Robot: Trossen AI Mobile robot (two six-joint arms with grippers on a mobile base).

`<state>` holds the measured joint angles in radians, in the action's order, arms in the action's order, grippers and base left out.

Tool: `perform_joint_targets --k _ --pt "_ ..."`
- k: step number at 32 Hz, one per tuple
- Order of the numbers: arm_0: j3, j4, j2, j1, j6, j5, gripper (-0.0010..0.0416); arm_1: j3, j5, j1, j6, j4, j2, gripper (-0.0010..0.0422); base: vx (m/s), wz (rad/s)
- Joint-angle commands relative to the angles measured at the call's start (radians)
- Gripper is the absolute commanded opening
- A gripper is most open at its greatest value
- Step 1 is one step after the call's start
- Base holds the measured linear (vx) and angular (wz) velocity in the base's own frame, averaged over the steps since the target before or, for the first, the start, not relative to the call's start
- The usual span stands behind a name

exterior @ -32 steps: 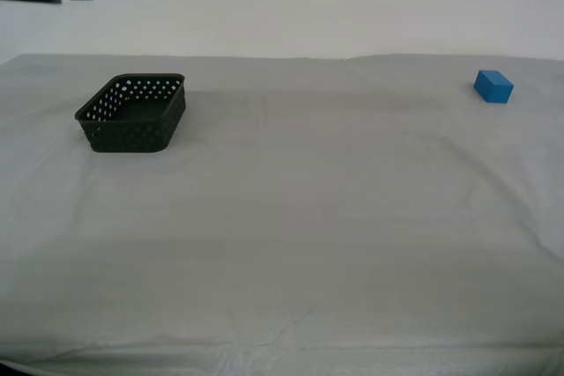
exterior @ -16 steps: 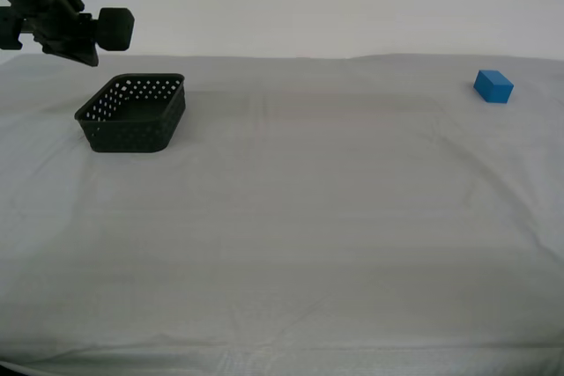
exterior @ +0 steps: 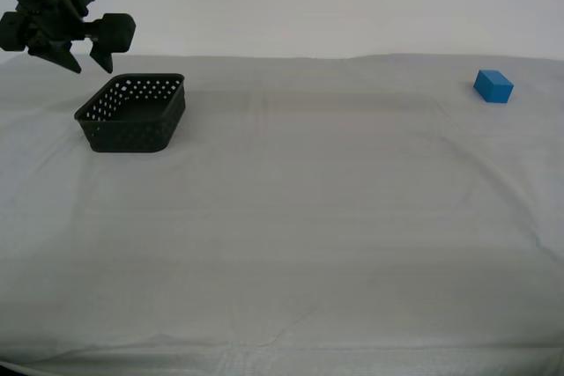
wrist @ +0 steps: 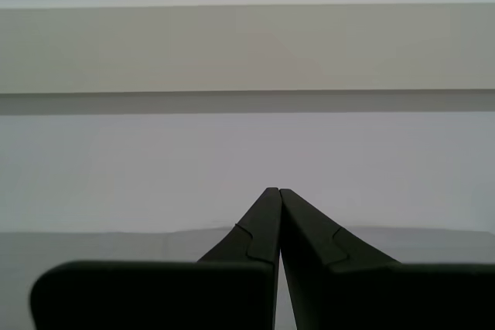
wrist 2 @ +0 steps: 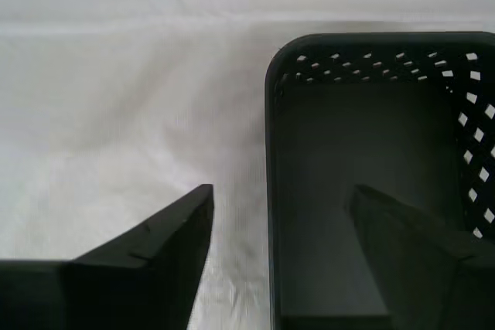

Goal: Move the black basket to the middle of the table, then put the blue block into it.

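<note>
Exterior view: black basket (exterior: pixel 132 113) on desk (exterior: pixel 308 235), blue block (exterior: pixel 493 86) well apart from basket, near desk's far edge. My second claw (exterior: pixel 85 64) above basket's far corner, spread wide, apparently not touching.

Second wrist view: fingers (wrist 2: pixel 166 249) straddle basket wall (wrist 2: pixel 272 191).

First wrist view: my first claw (wrist: pixel 277 195) pressed closed, empty.

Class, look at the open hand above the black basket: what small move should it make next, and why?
Probably lower my second hand straight down. Its fingers are open and straddle the wall of the black basket, one inside, one outside, above the rim. The blue block lies far off.
</note>
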<state>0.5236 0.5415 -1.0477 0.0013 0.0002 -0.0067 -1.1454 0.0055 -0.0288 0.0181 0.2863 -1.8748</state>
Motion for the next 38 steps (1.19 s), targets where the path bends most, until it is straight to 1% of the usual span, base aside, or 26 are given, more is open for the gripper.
perform_joint_targets --k 1,2,3,5,9,11,12,16,21,23,27,33,37,38 --pt "0.001 0.002 0.0 0.0 0.0 0.001 0.0 -0.029 0.002 -0.003 0.002 0.055 -0.027 0.0265 0.0 0.0" --pt "0.001 0.0 0.0 0.0 0.0 0.001 0.0001 -0.042 0.002 -0.004 0.002 0.083 -0.034 0.0269 0.0 0.0" --pt "0.001 0.0 0.0 0.0 0.0 0.001 0.0001 -0.077 0.002 -0.005 0.002 0.127 -0.069 0.0267 0.0 0.0" --pt "0.001 -0.001 0.0 0.0 -0.001 0.001 0.0001 -0.128 0.002 -0.005 0.002 0.183 -0.117 0.0257 0.0 0.0" --pt "0.001 -0.002 0.0 0.0 -0.001 0.001 0.0001 -0.226 0.003 -0.005 0.007 0.231 -0.212 0.0231 0.0 0.0" --pt "0.001 -0.002 0.0 0.0 -0.001 0.001 0.0001 -0.256 0.003 -0.005 0.009 0.25 -0.235 0.0225 0.0 0.0" --pt "0.001 -0.003 0.0 0.0 -0.001 0.001 0.0001 -0.304 0.003 -0.006 0.009 0.295 -0.27 0.0221 0.0 0.0" --pt "0.001 -0.003 0.0 0.0 -0.001 0.001 0.0001 -0.407 0.003 -0.006 0.01 0.407 -0.35 0.0236 0.0 0.0" --pt "0.001 -0.004 0.0 0.0 -0.002 0.001 0.0001 -0.447 0.002 -0.005 0.009 0.43 -0.407 0.026 0.0 0.0" --pt "0.001 -0.004 0.0 0.0 -0.002 0.001 0.0001 -0.446 0.003 -0.005 0.009 0.427 -0.412 0.0264 0.0 0.0" --pt "0.001 -0.004 0.0 0.0 -0.002 0.001 0.0001 -0.439 0.002 -0.005 0.008 0.407 -0.41 0.0256 0.0 0.0" --pt "0.001 -0.004 0.0 0.0 -0.002 0.001 0.0001 -0.439 0.002 -0.005 0.008 0.403 -0.411 0.0203 0.0 0.0" --pt "0.001 -0.004 0.0 0.0 -0.002 0.001 0.0 -0.433 0.003 -0.005 0.008 0.401 -0.411 0.0143 0.0 0.0" --pt "0.001 -0.004 0.0 0.0 -0.002 0.001 0.0 -0.431 0.003 -0.005 0.008 0.4 -0.411 0.0136 0.0 0.0"
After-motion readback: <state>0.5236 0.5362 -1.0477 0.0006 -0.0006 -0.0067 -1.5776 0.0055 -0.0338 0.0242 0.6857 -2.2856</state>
